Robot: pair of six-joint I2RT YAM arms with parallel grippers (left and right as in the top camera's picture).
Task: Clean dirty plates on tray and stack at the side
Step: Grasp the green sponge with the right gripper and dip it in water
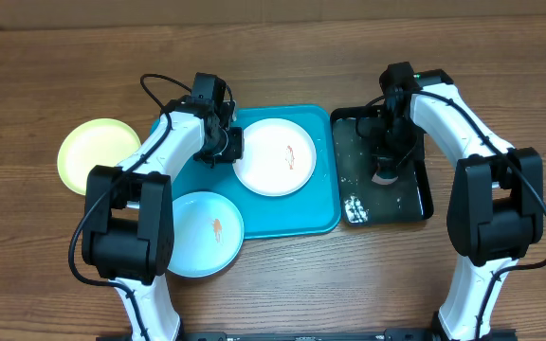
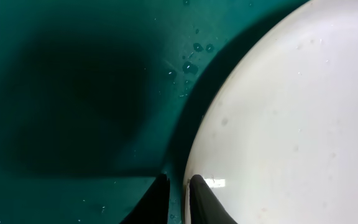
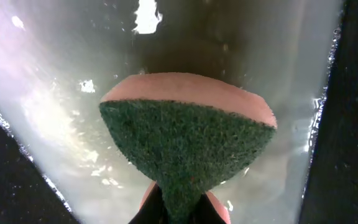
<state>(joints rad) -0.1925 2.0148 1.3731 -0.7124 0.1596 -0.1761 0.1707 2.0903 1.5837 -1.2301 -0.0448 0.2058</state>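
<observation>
The white plate (image 1: 275,156) with an orange smear lies on the turquoise tray (image 1: 303,216). My left gripper (image 1: 227,144) is at its left rim. In the left wrist view the left gripper (image 2: 179,182) is closing on the white plate (image 2: 291,118), one finger on top of it, the other over the tray (image 2: 73,93). A light blue plate (image 1: 205,234), smeared orange, overlaps the tray's front-left corner. The pale yellow-green plate (image 1: 93,156) sits on the table at the left. My right gripper (image 1: 387,159) is shut on a green-and-pink sponge (image 3: 185,137).
The glossy black tray (image 1: 415,194) stands right of the turquoise one, wet inside, with white glare (image 1: 355,206) at its front left. In the right wrist view the sponge hangs just over its wet floor (image 3: 55,112). Wooden table surrounds both trays.
</observation>
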